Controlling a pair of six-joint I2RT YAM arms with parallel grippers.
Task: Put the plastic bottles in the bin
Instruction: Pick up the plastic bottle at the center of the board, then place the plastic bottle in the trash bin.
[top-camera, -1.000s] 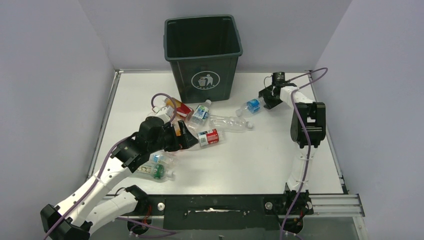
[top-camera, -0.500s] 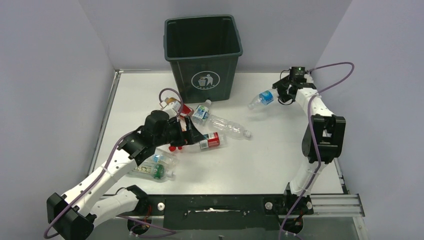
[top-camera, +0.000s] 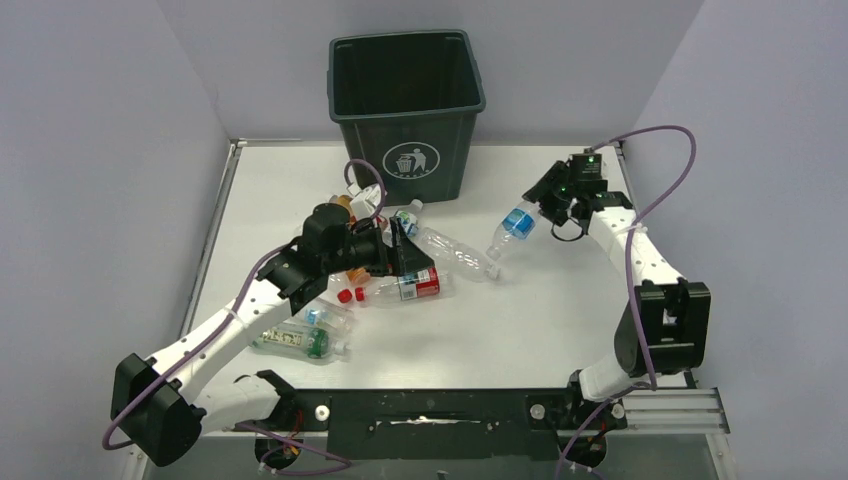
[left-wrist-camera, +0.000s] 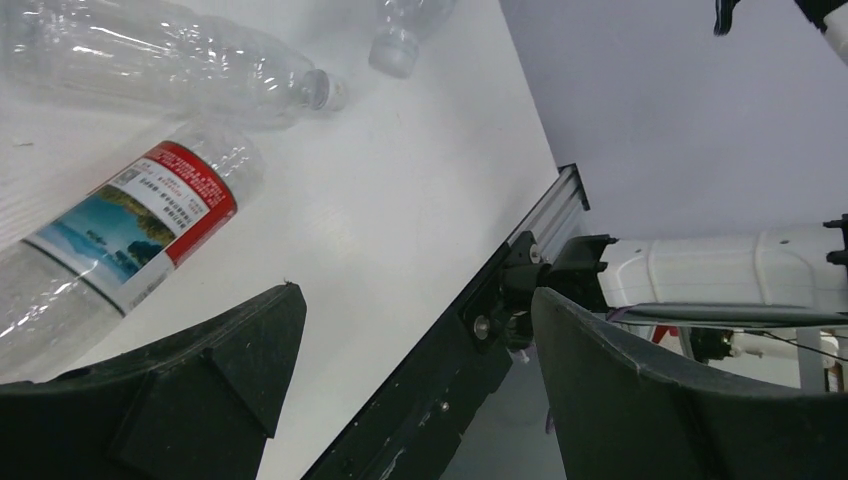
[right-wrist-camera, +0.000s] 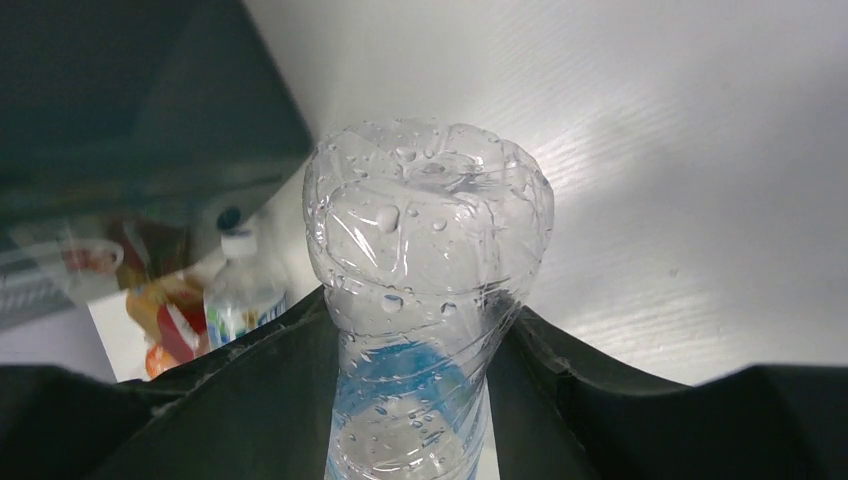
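Clamping a small clear plastic bottle with a blue label (right-wrist-camera: 425, 300), the right gripper (top-camera: 545, 207) has its jaws drawn in against the bottle's sides. Droplets cling inside the plastic and the label print is unreadable. The bottle hangs tilted over the far right part of the white table (top-camera: 520, 330), to the right of the dark green square plastic bin (top-camera: 405, 100).

The left gripper (left-wrist-camera: 418, 300) is spread wide with nothing between the jaws and touches nothing visible. It sits well above the table just beside a clear bottle with a red-edged label (left-wrist-camera: 140, 225). That label carries a landscape picture and lines of small print, too fine to read.

A label-less clear bottle (left-wrist-camera: 170, 60) lies just beyond it, on its side.

The bin stands at the far edge near the middle. Its front bears a white symbol (top-camera: 410, 162) — a figure dropping litter into a basket.

The other bottles lie clustered in front of the bin, toward the left edge.
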